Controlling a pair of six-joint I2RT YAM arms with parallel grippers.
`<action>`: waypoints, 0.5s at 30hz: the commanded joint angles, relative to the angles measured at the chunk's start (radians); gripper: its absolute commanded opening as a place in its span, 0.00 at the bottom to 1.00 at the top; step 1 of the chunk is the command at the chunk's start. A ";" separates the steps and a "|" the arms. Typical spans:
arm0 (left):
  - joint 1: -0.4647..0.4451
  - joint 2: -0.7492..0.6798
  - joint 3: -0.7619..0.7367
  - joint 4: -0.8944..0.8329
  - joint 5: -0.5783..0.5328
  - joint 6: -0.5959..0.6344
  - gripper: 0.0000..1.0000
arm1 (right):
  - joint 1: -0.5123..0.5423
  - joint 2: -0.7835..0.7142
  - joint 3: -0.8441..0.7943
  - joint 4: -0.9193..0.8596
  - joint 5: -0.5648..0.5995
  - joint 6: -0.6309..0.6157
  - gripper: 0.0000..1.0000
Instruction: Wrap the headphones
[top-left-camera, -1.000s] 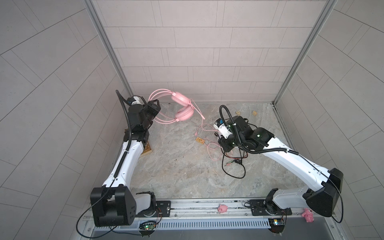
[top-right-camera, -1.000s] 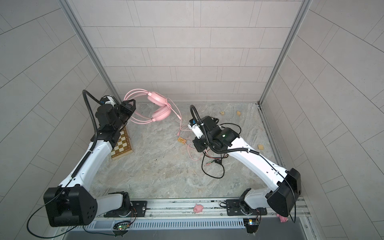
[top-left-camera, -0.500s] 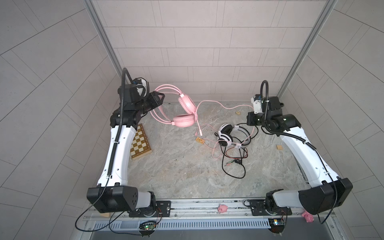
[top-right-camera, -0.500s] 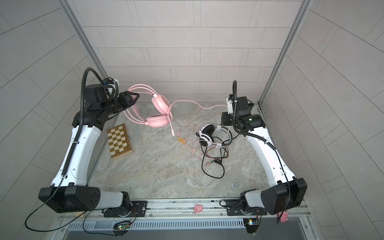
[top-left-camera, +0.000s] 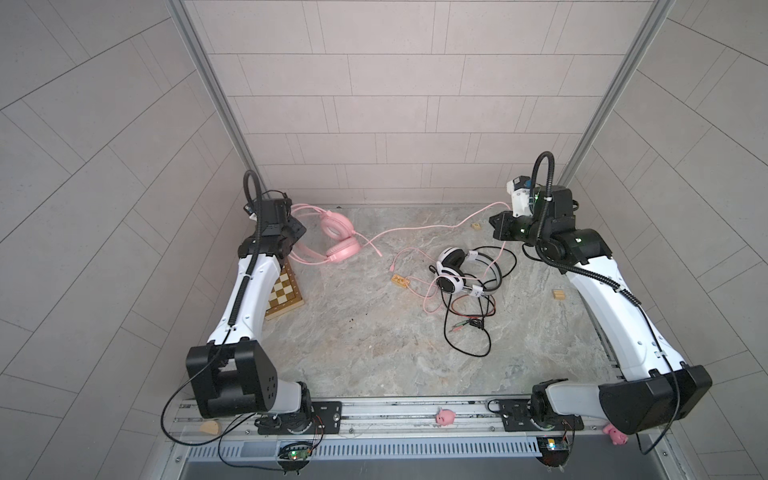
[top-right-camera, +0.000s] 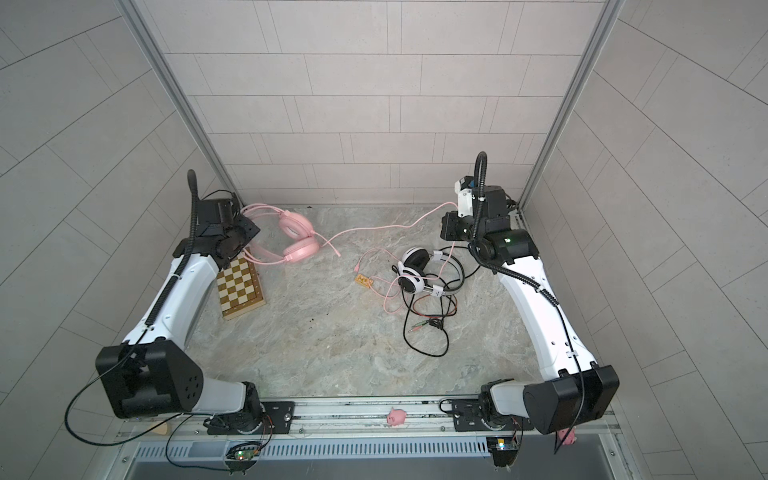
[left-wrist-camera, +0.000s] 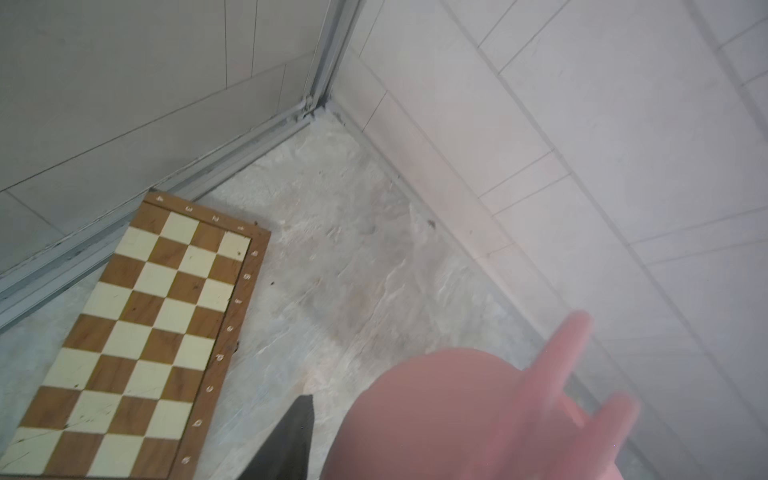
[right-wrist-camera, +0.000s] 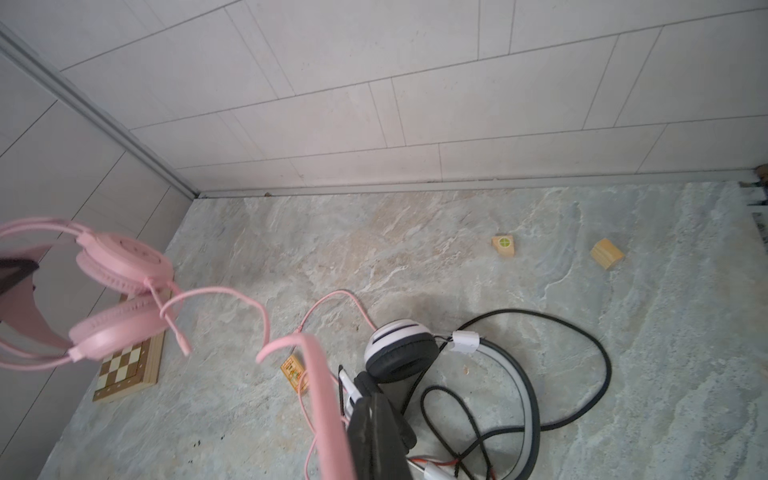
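Both top views show your left hand (top-left-camera: 296, 239) gripping the all-pink over-ear headset (top-left-camera: 338, 241) just beyond the wooden chessboard (top-left-camera: 286, 291). Your right hand (top-left-camera: 496, 220), well apart from that board, pinches its pink cable (top-left-camera: 415, 227). Left wrist: the headset blurs pink beside the board. Right wrist: slack cable lies against the white-and-black headset (right-wrist-camera: 401, 349) on the worktop (right-wrist-camera: 582, 374); pulling may drag it.

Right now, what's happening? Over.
Left jaws shut on pink headset, lifted. Right jaws shut on pink cable. White-and-black headset lying loose, snarled with pink cable.
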 joint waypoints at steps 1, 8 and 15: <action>0.006 -0.003 0.048 0.277 -0.039 -0.224 0.00 | 0.008 -0.096 -0.070 0.027 -0.013 0.048 0.00; 0.025 0.146 0.198 0.355 0.281 -0.437 0.00 | 0.015 -0.111 -0.209 -0.032 0.003 -0.007 0.00; 0.030 0.139 0.223 0.339 0.285 -0.565 0.00 | 0.103 -0.043 -0.234 -0.037 0.061 -0.056 0.00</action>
